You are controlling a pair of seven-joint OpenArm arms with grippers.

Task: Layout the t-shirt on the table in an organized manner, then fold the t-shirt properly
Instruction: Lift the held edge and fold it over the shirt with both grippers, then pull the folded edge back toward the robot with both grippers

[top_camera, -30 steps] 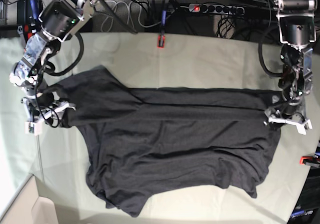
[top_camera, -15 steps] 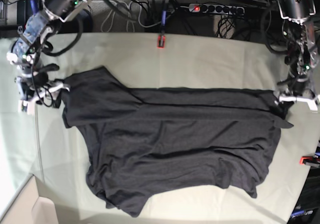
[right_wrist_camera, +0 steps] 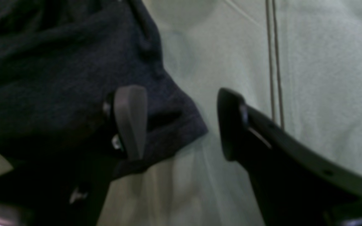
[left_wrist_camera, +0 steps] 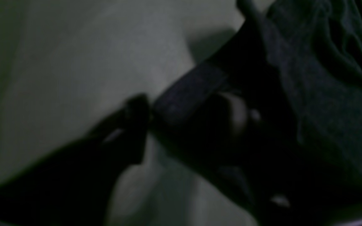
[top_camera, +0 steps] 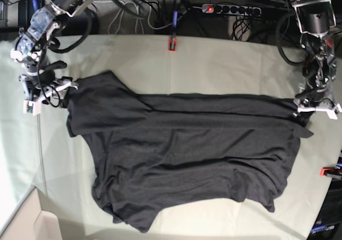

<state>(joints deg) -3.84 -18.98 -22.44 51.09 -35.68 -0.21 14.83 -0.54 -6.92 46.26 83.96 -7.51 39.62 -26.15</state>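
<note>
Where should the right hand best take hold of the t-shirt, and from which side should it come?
Probably at the hemmed sleeve corner of the t-shirt. It juts onto the bare table as a flat flap. The right hand is open, with one finger over the cloth. It could come in from the table side and close across the hem.

free: bare table (top_camera: 224, 69) above t-shirt (top_camera: 187, 154) | obstacle: red clamp (top_camera: 172, 44)

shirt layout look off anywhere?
Yes. The t-shirt lies skewed on the table: its bottom-left end is bunched and rumpled, and a corner near the left gripper sticks out. No damage visible.
</note>
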